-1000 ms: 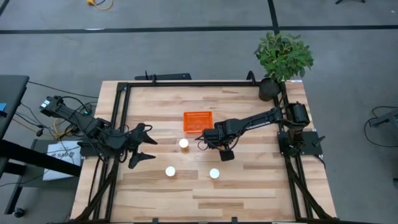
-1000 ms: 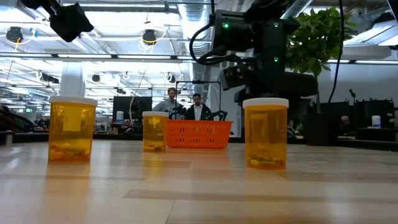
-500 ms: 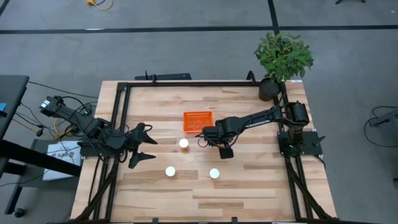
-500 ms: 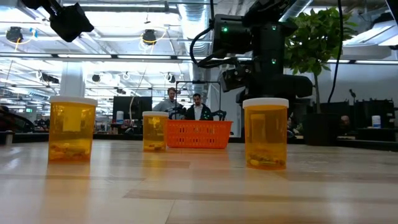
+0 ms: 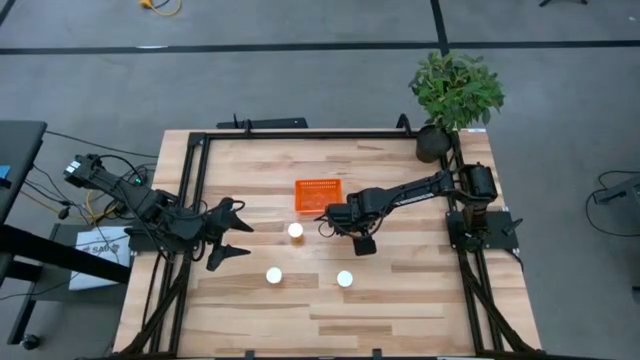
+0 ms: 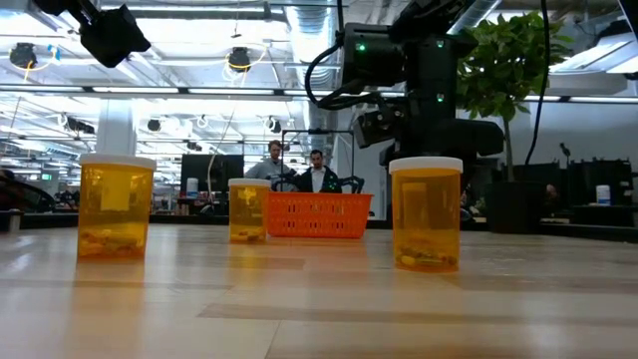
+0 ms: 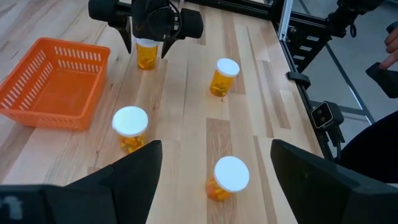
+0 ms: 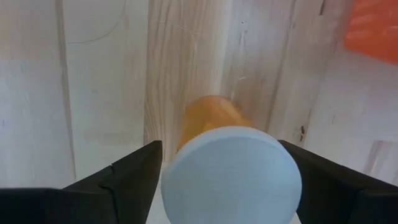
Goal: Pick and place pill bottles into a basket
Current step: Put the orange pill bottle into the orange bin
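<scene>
Three pill bottles with white caps stand on their bases on the wooden table: one (image 5: 295, 231) near the orange basket (image 5: 317, 195), two nearer the front (image 5: 273, 275) (image 5: 344, 279). My right gripper (image 5: 340, 220) is just right of the basket's near end, open around a fourth bottle (image 7: 146, 55), which the gripper hides in the high view. My left gripper (image 5: 244, 238) is open and empty at the table's left side. My right gripper comes from above, pointing down, and holds its two fingers (image 8: 134, 177) open around the bottle, one on the far side and one on the near side. The amber body (image 7: 146, 56) stands upright below the fingers. I cannot tell whether its base is off the table.
A potted green plant (image 5: 455, 95) stands at the far right corner. A black frame (image 5: 300, 135) runs around the table. Bare wood lies along the near edge. People (image 6: 297, 168) show in the room behind, and a person's hand (image 7: 392, 40) shows beyond the right edge.
My right gripper has shifted a little toward the table's far left, toward the basket, keeping its fingers around the bottle. The three free bottles have stayed where they were.
</scene>
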`<state>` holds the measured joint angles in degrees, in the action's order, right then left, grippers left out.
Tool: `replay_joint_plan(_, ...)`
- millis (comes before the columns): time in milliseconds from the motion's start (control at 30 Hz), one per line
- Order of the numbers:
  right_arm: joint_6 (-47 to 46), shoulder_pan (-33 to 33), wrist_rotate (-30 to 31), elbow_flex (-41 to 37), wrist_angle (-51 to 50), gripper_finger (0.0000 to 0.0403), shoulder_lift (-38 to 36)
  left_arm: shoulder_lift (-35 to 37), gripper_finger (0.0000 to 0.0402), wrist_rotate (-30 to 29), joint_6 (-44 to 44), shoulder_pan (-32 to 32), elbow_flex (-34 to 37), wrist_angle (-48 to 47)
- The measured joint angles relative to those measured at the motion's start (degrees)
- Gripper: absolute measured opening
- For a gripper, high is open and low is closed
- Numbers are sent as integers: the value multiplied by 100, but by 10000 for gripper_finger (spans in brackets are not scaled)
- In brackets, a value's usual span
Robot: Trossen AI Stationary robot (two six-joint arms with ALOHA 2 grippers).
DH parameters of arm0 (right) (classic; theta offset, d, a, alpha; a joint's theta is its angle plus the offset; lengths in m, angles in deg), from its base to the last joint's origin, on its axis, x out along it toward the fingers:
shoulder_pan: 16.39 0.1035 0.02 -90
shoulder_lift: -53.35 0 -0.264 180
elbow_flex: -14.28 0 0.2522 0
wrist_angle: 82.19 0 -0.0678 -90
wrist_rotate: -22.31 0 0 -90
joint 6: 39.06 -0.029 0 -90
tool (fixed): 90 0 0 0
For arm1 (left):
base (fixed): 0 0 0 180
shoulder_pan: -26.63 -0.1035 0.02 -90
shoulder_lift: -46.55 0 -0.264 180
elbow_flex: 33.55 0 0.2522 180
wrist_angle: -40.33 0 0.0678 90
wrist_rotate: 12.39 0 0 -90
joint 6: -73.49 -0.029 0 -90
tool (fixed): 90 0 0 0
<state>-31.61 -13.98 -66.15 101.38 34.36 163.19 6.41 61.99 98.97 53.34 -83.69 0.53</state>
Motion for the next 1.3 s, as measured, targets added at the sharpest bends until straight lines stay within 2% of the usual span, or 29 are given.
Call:
replay_joint_plan(167,0,0,1,0,0,284,0,0,291,0,0,-1,0,0)
replay_joint_plan(667,1,0,-2,14,-27,180,0,0,291,1,33,-1,0,0)
replay_joint_plan(767,2,0,-9,135,-131,176,0,0,291,2,33,-1,0,0)
replay_joint_plan(1000,76,0,-14,552,-535,204,0,0,291,2,33,-1,0,0)
replay_joint_plan(1300,526,-110,-12,1265,-1159,168,0,0,291,2,33,0,2,0)
